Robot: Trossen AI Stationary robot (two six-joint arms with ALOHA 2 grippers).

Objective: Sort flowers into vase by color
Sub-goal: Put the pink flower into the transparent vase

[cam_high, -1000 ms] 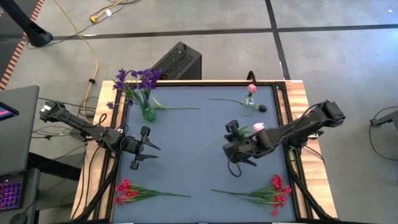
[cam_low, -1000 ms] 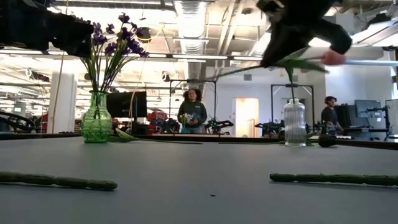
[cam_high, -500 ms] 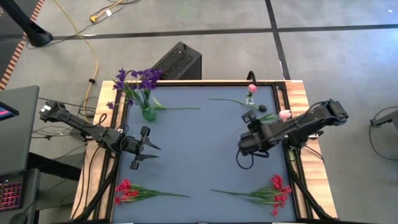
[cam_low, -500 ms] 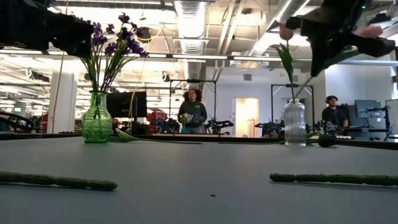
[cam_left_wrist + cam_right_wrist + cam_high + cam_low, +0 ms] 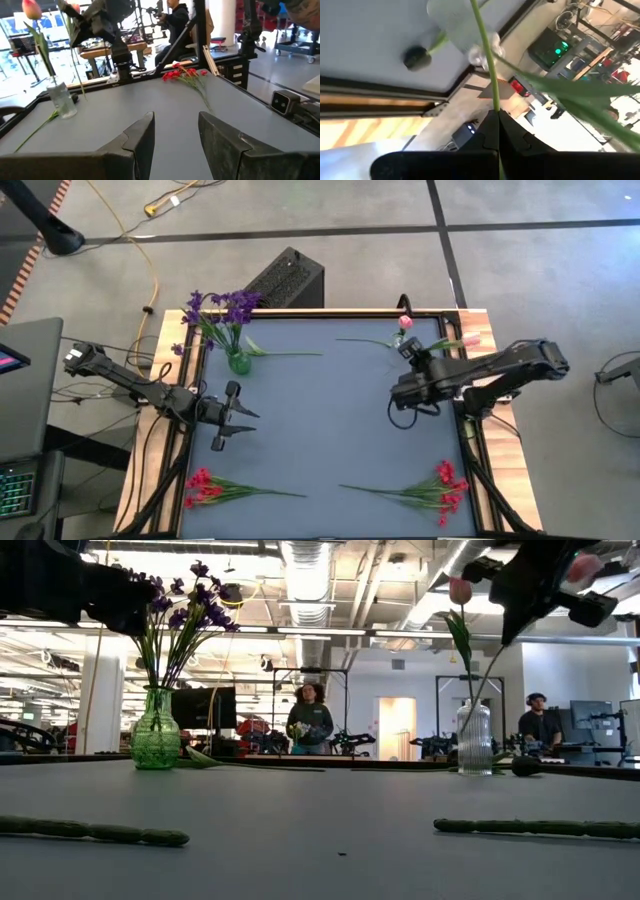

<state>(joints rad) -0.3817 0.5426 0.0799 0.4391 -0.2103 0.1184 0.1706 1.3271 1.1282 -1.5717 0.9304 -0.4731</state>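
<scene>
My right gripper [image 5: 428, 356] is shut on a pink tulip [image 5: 468, 340], held in the air at the far right beside a clear vase [image 5: 403, 345]. That vase holds another pink tulip [image 5: 460, 590]. The held bloom [image 5: 583, 565] points toward the table's right edge, and the stem slants down toward the vase's mouth. Purple flowers [image 5: 222, 308] stand in a green vase [image 5: 238, 362] at the far left. Two red sprays [image 5: 205, 483] [image 5: 442, 485] lie along the near edge. My left gripper [image 5: 238, 416] is open and empty at the left. My right gripper pinches the tulip's green stem [image 5: 493, 100] between its two fingertips, partway along its length. The stem runs on past the fingertips toward the clear vase [image 5: 454, 15]. The tulip is lifted clear of the table, with its bloom on the side toward the table's right edge.
A loose green stem [image 5: 365, 341] and a small dark object [image 5: 422, 354] lie by the clear vase. A long leaf [image 5: 285, 355] lies beside the green vase. A raised frame [image 5: 458, 350] edges the blue-grey mat. People stand in the room beyond [image 5: 310, 720].
My right gripper has carried the tulip from the middle right of the table toward the far right, up to the clear vase, and has turned as it went. The bloom has swung out toward the right edge. The tulip stays clear of the table.
</scene>
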